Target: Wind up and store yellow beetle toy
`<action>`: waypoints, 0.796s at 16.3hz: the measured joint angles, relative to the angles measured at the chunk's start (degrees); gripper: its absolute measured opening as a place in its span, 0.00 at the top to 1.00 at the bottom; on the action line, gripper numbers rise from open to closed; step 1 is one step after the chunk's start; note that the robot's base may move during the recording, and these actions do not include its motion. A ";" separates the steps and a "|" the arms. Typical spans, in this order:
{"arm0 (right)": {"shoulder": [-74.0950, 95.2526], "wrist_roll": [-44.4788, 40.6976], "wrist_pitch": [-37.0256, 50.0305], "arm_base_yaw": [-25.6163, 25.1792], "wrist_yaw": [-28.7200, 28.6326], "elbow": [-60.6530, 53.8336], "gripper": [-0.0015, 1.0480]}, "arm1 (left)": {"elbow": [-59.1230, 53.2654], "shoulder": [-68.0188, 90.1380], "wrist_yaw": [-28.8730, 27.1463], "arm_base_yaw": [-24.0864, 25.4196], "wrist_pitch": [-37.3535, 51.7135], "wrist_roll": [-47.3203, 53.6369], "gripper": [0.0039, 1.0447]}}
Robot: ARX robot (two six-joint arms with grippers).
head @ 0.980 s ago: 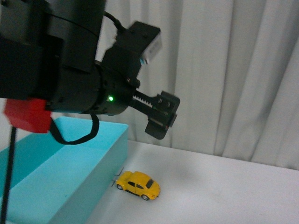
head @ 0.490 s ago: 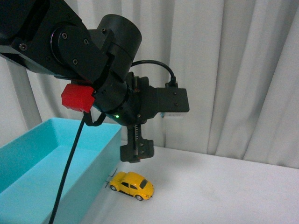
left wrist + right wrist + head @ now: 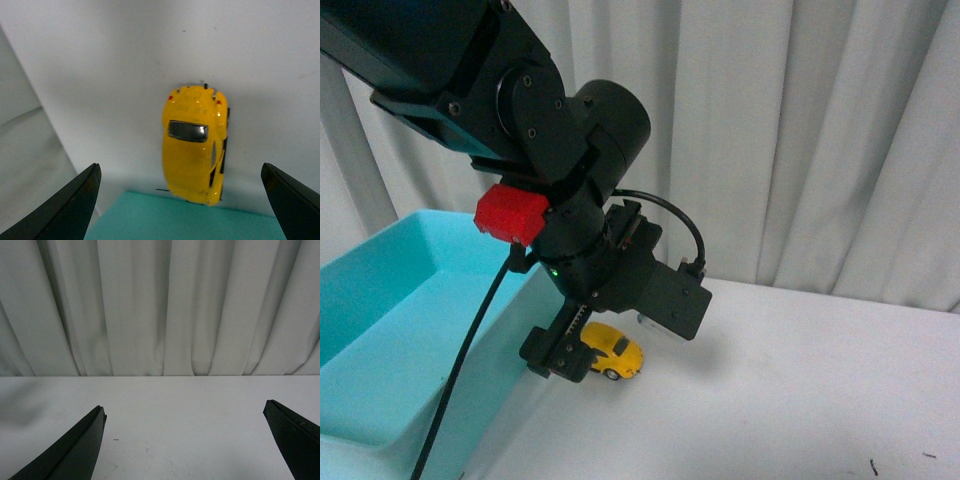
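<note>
The yellow beetle toy [image 3: 617,352] stands on the white table, one end against the teal bin's wall. In the left wrist view the toy [image 3: 195,145] lies between my spread fingers, seen from above, with its dark window up. My left gripper [image 3: 582,352] is open, pointing down just above the toy, not touching it. In its own view the left gripper [image 3: 181,205] has one fingertip [image 3: 75,200] on either side of the car, well apart from it. My right gripper [image 3: 185,440] is open and empty over bare table, out of the front view.
A large teal bin [image 3: 380,300] stands at the left, its rim [image 3: 150,222] right beside the toy. The white table [image 3: 800,380] stretches to the right. A pale curtain [image 3: 800,140] hangs behind the table.
My left arm has swung down and lowered its open gripper from high above the table to just over the toy. The toy stays beside the bin wall.
</note>
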 joint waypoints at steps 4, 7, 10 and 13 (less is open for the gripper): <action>0.00 0.00 -0.02 0.00 0.02 0.00 0.06 | 2.49 3.61 -1.84 0.50 -0.33 -4.15 0.06; 0.00 0.02 -0.02 0.00 0.00 0.00 0.06 | 4.72 5.66 -3.96 1.05 -1.68 -7.98 0.06; 0.00 0.00 0.00 0.00 0.02 0.00 0.06 | 4.90 7.67 -4.92 1.70 -1.92 -12.20 0.06; 0.00 0.00 0.00 0.00 0.02 0.00 0.06 | 5.97 9.27 -4.90 2.08 -1.81 -13.42 0.27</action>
